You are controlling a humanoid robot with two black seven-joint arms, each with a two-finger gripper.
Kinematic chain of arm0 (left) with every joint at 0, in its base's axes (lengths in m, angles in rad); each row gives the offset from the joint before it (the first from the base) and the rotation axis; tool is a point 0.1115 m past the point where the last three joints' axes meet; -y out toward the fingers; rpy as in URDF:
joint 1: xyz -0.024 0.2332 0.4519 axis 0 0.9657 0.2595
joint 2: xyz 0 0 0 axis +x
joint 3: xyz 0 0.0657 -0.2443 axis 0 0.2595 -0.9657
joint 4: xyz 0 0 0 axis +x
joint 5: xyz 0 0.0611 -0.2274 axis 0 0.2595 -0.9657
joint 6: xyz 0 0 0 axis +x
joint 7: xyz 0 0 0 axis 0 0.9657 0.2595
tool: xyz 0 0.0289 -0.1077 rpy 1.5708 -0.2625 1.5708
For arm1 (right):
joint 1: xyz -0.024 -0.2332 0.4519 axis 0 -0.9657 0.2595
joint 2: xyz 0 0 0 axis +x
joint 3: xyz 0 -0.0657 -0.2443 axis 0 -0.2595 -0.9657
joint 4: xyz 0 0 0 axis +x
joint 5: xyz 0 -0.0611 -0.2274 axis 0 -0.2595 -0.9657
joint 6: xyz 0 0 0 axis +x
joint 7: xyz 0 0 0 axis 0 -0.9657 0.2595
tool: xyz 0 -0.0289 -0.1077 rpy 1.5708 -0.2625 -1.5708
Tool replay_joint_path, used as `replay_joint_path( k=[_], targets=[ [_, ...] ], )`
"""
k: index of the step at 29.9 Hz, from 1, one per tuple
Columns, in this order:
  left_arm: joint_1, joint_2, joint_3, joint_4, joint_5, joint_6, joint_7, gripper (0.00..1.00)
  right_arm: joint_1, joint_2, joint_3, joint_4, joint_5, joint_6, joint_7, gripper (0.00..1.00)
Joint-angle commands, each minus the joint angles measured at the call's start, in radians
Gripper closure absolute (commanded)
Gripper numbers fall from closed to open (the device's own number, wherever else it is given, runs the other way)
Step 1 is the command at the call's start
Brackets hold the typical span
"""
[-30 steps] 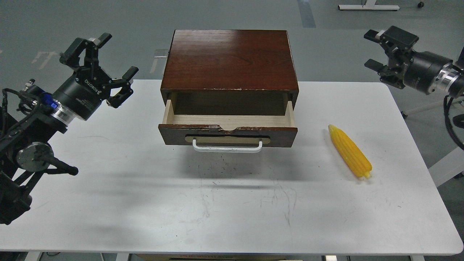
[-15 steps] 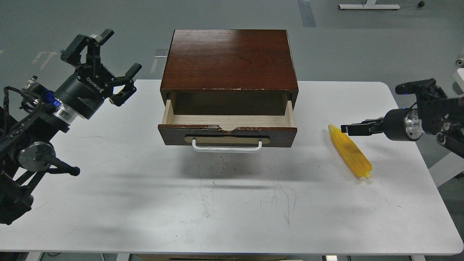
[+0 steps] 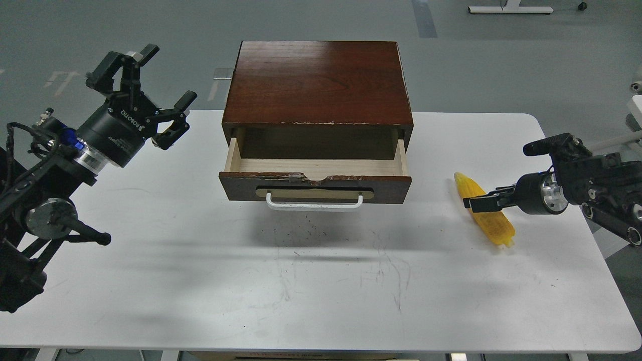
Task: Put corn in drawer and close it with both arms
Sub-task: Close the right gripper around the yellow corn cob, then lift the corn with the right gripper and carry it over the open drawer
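The yellow corn (image 3: 496, 228) lies on the white table (image 3: 301, 281), right of the cabinet, its pointed end toward the back. The drawer (image 3: 316, 167) of the reddish-brown cabinet (image 3: 316, 80) is pulled partly open and its pale inside holds nothing; its chipped front carries a white bar handle (image 3: 313, 204). My right gripper (image 3: 476, 203) comes in from the right and sits low over the corn's middle, seen edge-on, so its fingers cannot be told apart. My left gripper (image 3: 169, 73) is open and empty, raised above the table's back left, left of the cabinet.
The table's right edge runs to the right of the corn, under my right arm. My left arm's thick links (image 3: 45, 215) hang over the table's left side. A white stand base (image 3: 509, 9) is on the floor far behind.
My right arm has swung down from the upper right and now has its gripper low over the corn's middle. The left gripper has barely moved. The corn and drawer are unmoved.
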State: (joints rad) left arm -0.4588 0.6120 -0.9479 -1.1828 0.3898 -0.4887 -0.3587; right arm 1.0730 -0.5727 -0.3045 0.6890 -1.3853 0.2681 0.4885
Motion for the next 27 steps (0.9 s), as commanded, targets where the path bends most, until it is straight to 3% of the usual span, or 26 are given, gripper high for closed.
replay_joint_path(
  k=[1, 2, 4, 6, 9, 14, 21, 27],
  targets=[
    [0.000, 0.000, 0.000, 0.000, 0.000, 0.000, 0.000, 0.01, -0.001, 0.001, -0.024, -0.002, 0.000, 0.000, 0.000, 0.24],
    [0.000, 0.000, 0.000, 0.000, 0.000, 0.000, 0.000, 0.01, -0.001, 0.002, -0.027, -0.002, 0.000, 0.000, 0.000, 0.32],
    [0.002, 0.002, 0.000, 0.000, 0.000, 0.000, 0.000, 0.01, -0.001, -0.001, -0.030, 0.000, 0.000, 0.000, 0.000, 0.67],
    [0.002, 0.003, 0.000, 0.000, 0.000, 0.000, 0.000, 0.01, -0.001, -0.004, -0.030, 0.001, 0.000, 0.000, 0.000, 0.82],
    [0.002, 0.003, 0.000, 0.000, 0.000, 0.000, 0.000, 0.01, -0.001, -0.009, -0.030, 0.009, 0.002, 0.000, 0.000, 0.92],
    [0.002, 0.003, -0.002, 0.000, 0.000, 0.000, 0.000, 0.01, 0.037, -0.044, -0.019, 0.053, 0.006, -0.003, 0.000, 0.97],
    [0.000, 0.005, -0.002, 0.000, 0.000, 0.000, 0.000, 0.01, 0.307, -0.145, -0.004, 0.200, 0.015, -0.001, 0.000, 0.96],
    [0.000, 0.008, -0.003, 0.000, -0.002, 0.000, 0.001, 0.01, 0.508, -0.150, -0.010, 0.284, 0.017, 0.010, 0.000, 0.96]
  ],
)
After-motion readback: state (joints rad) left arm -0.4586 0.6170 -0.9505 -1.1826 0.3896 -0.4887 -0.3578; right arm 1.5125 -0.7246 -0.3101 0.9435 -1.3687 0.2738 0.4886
